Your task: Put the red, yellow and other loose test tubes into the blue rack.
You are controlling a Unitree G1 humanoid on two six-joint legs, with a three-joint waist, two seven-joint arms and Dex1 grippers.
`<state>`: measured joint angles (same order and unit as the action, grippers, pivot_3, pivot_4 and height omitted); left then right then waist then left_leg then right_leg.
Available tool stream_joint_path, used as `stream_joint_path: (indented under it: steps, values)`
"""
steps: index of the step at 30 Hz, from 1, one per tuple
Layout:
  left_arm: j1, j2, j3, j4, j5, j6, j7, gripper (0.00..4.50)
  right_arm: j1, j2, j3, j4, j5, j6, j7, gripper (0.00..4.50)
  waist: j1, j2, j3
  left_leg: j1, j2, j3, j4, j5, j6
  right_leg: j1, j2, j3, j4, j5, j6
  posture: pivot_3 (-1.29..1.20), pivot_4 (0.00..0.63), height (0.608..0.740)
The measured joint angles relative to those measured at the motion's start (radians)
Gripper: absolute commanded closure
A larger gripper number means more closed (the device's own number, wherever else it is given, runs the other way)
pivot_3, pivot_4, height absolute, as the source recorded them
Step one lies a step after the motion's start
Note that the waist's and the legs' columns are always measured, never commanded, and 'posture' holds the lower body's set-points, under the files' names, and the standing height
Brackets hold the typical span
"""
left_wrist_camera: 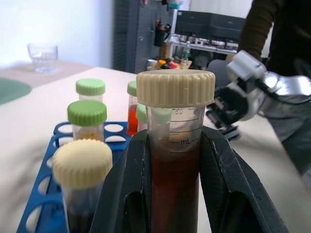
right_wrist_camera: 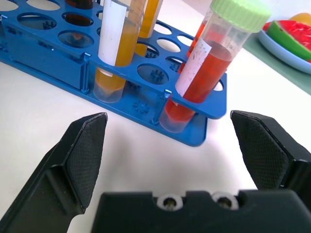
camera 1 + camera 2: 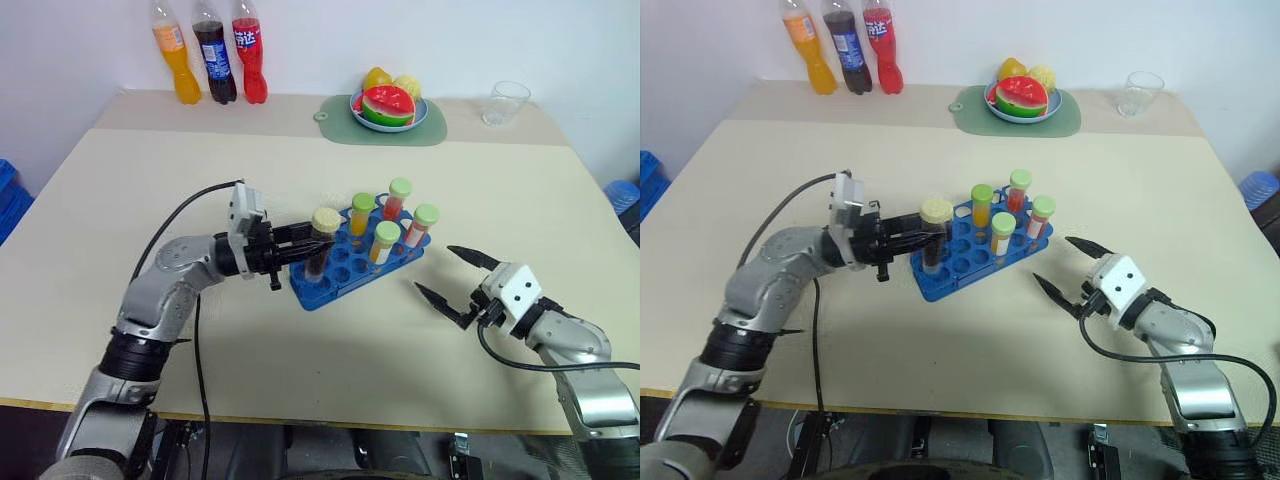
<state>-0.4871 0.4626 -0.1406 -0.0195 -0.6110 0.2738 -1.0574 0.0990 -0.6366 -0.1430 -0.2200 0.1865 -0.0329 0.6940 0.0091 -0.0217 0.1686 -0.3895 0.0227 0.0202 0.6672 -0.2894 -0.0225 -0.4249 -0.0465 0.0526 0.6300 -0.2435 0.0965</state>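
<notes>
Left gripper (image 3: 312, 250) is clamped on the dark brown tube (image 3: 321, 245) with the tan cap, holding it upright at the near left end of the blue rack (image 3: 335, 268). Whether its base sits in a hole is hard to tell. Four green-capped tubes (image 3: 386, 243), yellow and red-orange, stand in the rack. To the right, the right gripper (image 3: 450, 283) hovers spread wide, empty.
</notes>
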Motion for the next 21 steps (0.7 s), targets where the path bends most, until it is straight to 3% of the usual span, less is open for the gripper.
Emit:
stream_joint_path:
  steps: [7,15,21]
  values:
    - [-0.013,-0.076,-0.008,0.083,0.096,-0.087,-0.025,3.72,0.105,0.0,-0.028,-0.049,0.004,0.0,0.002,0.0,-0.002,0.0,0.0,0.0,0.0,0.0,0.0,-0.001,0.001,0.0,0.0,0.0,0.0,0.001,0.001,0.0,0.15,0.74]
    - [-0.038,-0.172,-0.015,0.147,0.164,-0.147,-0.01,3.72,0.105,0.002,-0.028,-0.053,0.003,-0.006,-0.005,0.0,-0.002,0.0,0.0,0.0,0.0,0.0,0.001,-0.001,0.001,0.0,0.001,0.0,0.0,0.001,0.001,0.0,0.15,0.74]
    - [-0.038,-0.18,-0.016,0.164,0.189,-0.187,-0.032,3.72,0.105,0.01,-0.028,-0.018,-0.007,-0.046,-0.005,0.0,-0.002,0.0,0.0,0.001,0.0,0.0,0.0,-0.001,0.001,0.0,0.001,0.0,0.0,0.001,0.001,0.0,0.15,0.74]
